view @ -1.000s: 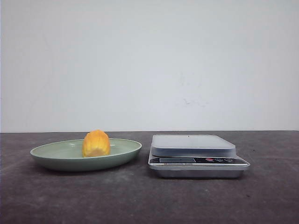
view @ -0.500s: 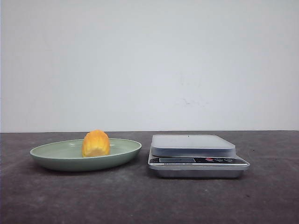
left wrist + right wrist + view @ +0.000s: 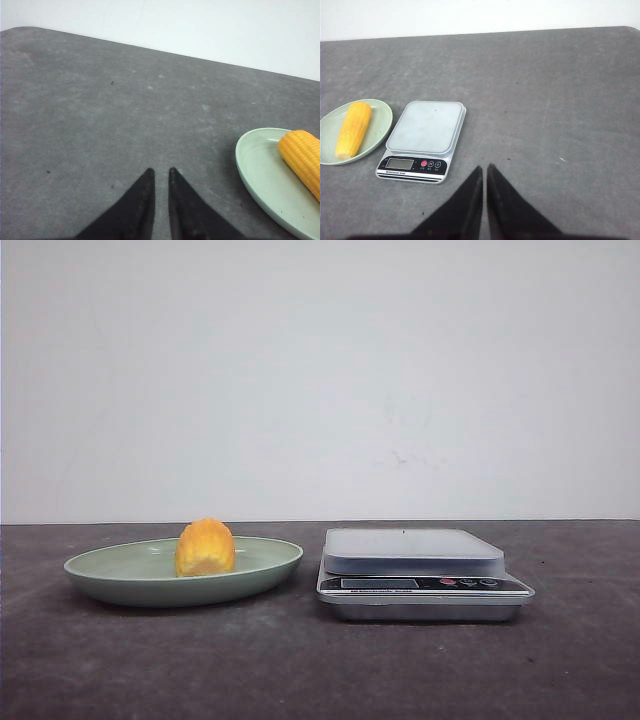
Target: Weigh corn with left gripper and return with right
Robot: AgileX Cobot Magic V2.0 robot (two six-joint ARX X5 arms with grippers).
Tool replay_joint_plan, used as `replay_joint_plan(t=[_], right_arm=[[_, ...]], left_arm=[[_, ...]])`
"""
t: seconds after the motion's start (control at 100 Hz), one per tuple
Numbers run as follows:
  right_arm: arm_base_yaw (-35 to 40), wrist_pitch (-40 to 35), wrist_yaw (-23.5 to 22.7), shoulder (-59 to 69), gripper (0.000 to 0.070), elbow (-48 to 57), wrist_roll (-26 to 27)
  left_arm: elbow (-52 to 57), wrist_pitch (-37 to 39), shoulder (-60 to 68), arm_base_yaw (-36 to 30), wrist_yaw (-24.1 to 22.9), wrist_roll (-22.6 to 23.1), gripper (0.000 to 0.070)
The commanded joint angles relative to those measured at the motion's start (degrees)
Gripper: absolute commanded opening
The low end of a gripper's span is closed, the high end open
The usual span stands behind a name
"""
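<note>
1. The corn (image 3: 205, 547) lies in a green plate (image 3: 110, 575) on the left part of the dark grey table (image 3: 300, 670), roughly midway between the near and far edges. Seen from the right wrist, it is a long cob lying lengthwise across the plate.
2. A digital scale (image 3: 415, 565) stands just beside the plate toward the table's right edge, apart from it by a narrow gap. Its weighing platform carries nothing, and its display and buttons face the near edge.
3. The left gripper (image 3: 160, 175) hovers over bare table, to the side of the plate; its two black fingers are nearly together with only a thin slit between them, holding nothing.
4. The right gripper (image 3: 484, 171) hangs over bare table on the right side, nearer the near edge than the scale; its fingers are likewise almost closed and empty.
5. Nothing stands between either gripper and the corn or scale.
</note>
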Motion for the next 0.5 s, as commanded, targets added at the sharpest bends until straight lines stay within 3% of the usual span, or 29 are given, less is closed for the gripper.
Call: replay_joint_plan(t=[0.0,0.49], right_arm=[[0.17,0.63,-0.02,0.11,0.0007,0.79,0.50],[0.17,0.63,0.13,0.11,0.0007,0.79,-0.44]], left_arm=[[-1.03,-0.28,-0.07,0.15,0.13,0.52,0.0000],[-1.03,-0.28,-0.07,0.15,0.13,0.52,0.0000]])
